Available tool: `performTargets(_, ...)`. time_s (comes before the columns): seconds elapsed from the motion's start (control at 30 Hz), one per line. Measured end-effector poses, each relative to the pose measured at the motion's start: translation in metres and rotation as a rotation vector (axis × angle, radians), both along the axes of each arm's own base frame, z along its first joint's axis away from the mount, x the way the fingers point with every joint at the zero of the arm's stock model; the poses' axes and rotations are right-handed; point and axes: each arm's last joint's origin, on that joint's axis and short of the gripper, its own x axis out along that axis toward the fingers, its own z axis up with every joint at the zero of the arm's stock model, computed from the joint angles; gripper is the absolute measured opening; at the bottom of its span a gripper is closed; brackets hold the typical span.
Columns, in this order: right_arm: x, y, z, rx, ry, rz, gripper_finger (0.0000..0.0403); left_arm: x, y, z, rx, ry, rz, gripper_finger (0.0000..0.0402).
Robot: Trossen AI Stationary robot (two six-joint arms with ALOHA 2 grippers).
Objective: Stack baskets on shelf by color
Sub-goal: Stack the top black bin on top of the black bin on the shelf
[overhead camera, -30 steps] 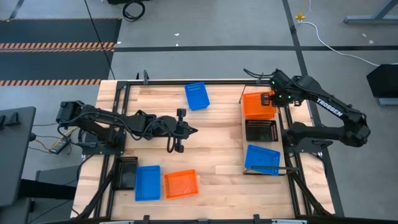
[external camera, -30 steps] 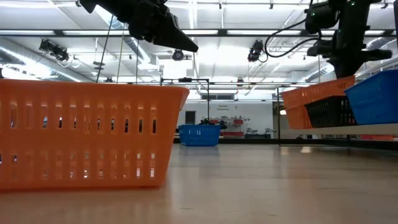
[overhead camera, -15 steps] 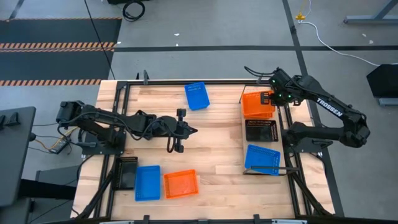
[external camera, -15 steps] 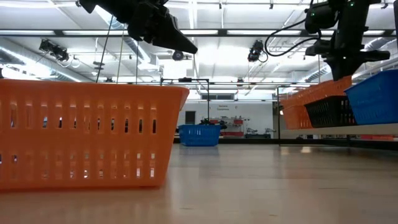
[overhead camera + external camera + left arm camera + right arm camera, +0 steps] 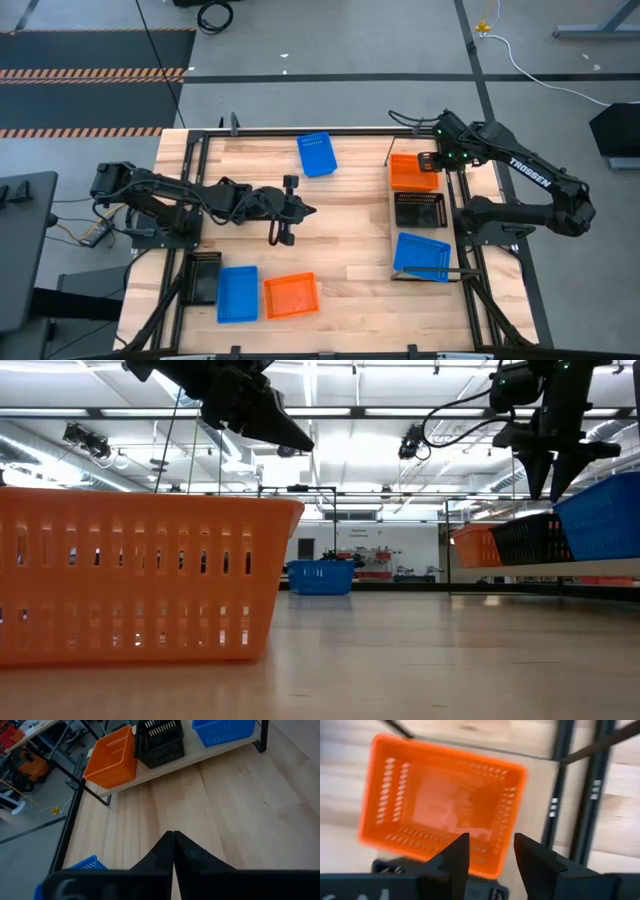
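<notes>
Three baskets sit side by side on the shelf at the table's right: an orange basket at the far end, a black one in the middle and a blue one at the near end. My right gripper stands open just above the orange basket, pointing down, both fingers clear of its rim. Above the middle of the table, my left gripper hovers shut and holds nothing.
Loose baskets lie on the tabletop: a blue one at the far edge, and a black, a blue and an orange one at the near left. The shelf's black wire frame runs beside the orange basket.
My right gripper has opened and let go of the orange basket. The basket hung tilted, one end raised under the fingers; it has dropped and now rests level on the shelf's far end.
</notes>
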Motion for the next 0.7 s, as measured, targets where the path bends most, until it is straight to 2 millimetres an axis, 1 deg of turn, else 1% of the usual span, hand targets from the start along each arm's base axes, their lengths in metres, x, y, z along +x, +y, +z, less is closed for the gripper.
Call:
performTargets(0.17,0.009,0.005,0.001,0.067,-0.111,0.167,0.0161,-0.003,0.002,-0.005,0.043,0.067,-0.001,0.0016)
performTargets(0.3,0.02,0.015,0.002,0.11,-0.18,0.316,0.0161,-0.007,0.004,-0.011,0.091,0.148,-0.02,0.0009)
performTargets(0.43,0.033,0.026,0.005,0.123,-0.255,0.435,0.0161,-0.013,0.004,-0.019,0.096,0.255,-0.025,0.0014)
performTargets(0.57,0.047,0.037,0.008,0.074,-0.312,0.571,0.0161,-0.019,0.0,-0.024,0.045,0.319,0.002,0.0025)
performTargets(0.7,0.064,0.047,0.012,-0.017,-0.375,0.715,0.0161,-0.02,-0.004,-0.025,-0.038,0.312,0.055,0.0028)
